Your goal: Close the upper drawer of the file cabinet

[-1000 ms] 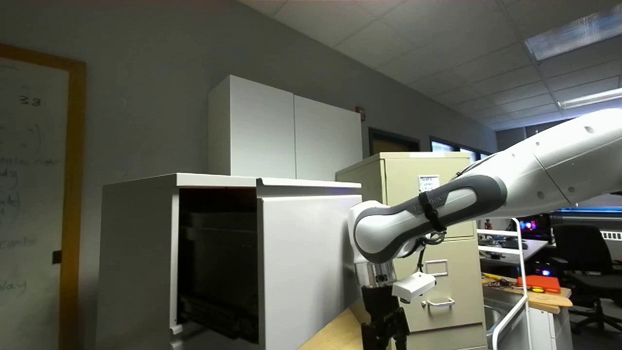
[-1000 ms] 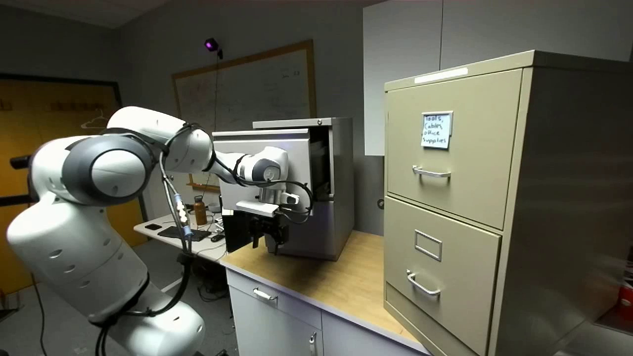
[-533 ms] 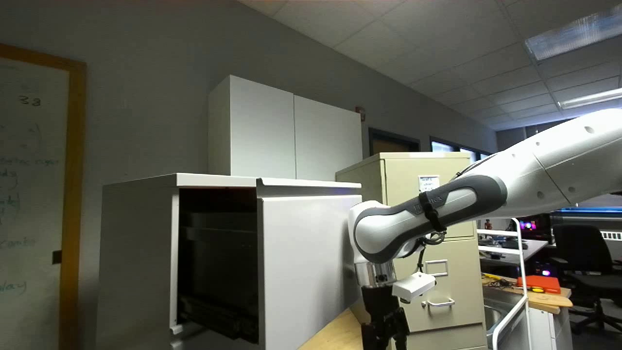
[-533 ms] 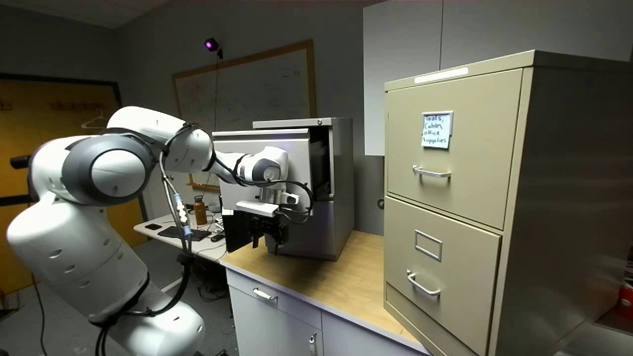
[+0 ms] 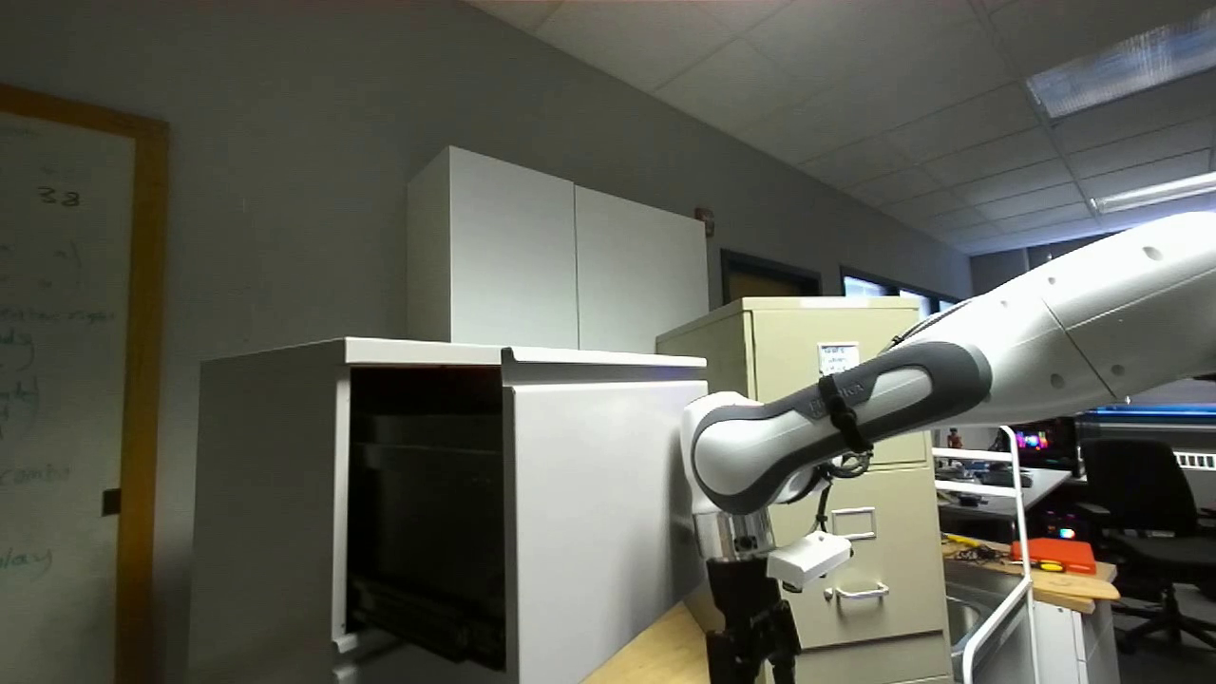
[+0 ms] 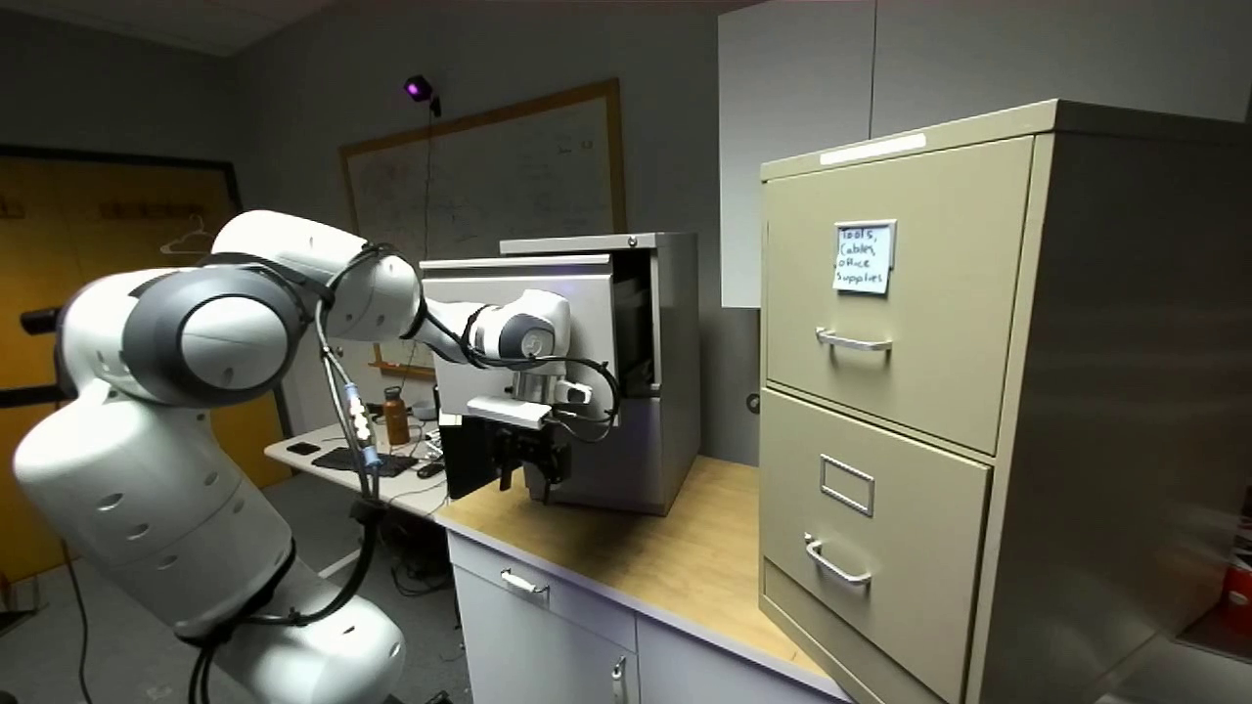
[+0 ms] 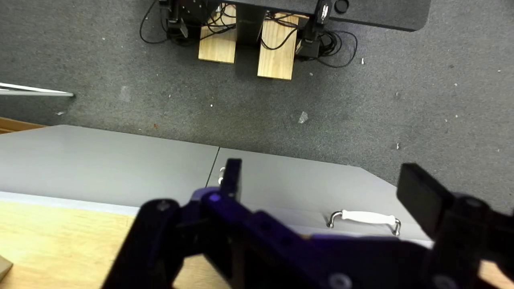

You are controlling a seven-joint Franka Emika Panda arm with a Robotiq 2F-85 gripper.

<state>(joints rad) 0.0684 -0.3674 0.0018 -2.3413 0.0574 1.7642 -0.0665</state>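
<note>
Upper drawer (image 5: 600,518): metal (smooth, satiny).

In both exterior views the arm (image 6: 230,347) is seen bent, its wrist (image 6: 533,328) turned down; the hand (image 7: 326,185) is pointed downward, with its fingers (image 7: 421,198) spread wide apart.

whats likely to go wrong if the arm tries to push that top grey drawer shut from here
The open end effector seems to hang lower than the front of the pulled-out upper drawer, so a push could drive it into the lower drawer first. Pushing might also shift the file cabinet along the wooden counter it stands on. And the cable looping off the wrist could catch on the upper drawer's edge.
</note>
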